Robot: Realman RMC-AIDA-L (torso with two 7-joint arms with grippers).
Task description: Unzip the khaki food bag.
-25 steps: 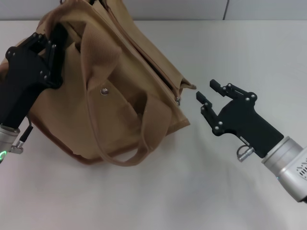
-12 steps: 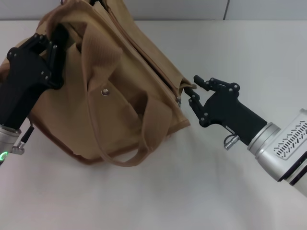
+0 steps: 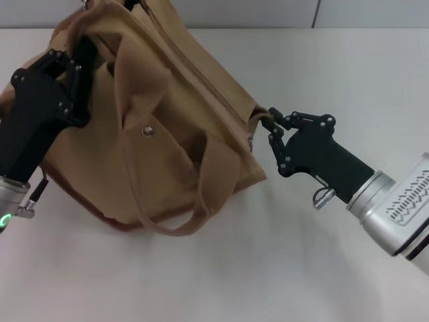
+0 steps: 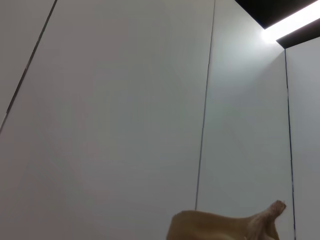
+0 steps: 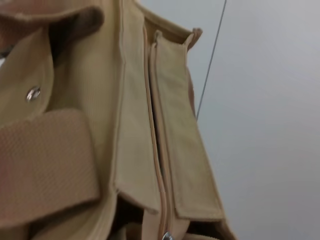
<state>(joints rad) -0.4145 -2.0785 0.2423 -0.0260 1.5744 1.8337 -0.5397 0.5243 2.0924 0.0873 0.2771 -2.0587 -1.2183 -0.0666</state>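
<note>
Right end effector (image 3: 271,125) advanced | pinching khaki food bag (image 3: 161,121) zipper end

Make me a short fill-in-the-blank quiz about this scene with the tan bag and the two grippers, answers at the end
1. The right gripper is at the end of the khaki food bag where the ____ pull hangs.
2. The left gripper grips the bag on the robot's ____ side.
3. The metal snap sits on the bag's front ____.
4. The bag rests on a ____ table.

Missing words: zipper; left; pocket; white
</note>
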